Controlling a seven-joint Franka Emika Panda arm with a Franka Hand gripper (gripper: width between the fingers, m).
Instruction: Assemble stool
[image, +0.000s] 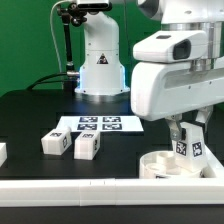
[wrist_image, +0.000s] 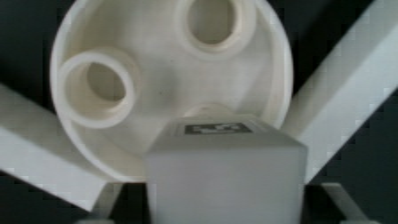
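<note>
Pinching a leg block (wrist_image: 222, 175), the hand (image: 188, 138) hangs over black table (image: 40, 112), green backdrop (image: 28, 40) behind.

One white plastic round disc seat (image: 158, 168), two round sockets (wrist_image: 93, 88) showing on it. Three small white rectangular leg blocks with black-and-white tags: loose block one (image: 54, 142), loose block two (image: 87, 146), third block (image: 188, 148) between the fingers of the single two-finger gripper (image: 188, 140). Maybe a fourth, cut off at the exterior view's left edge. One thin flat white marker board (image: 100, 124). Two white border rails (image: 100, 196).
</note>
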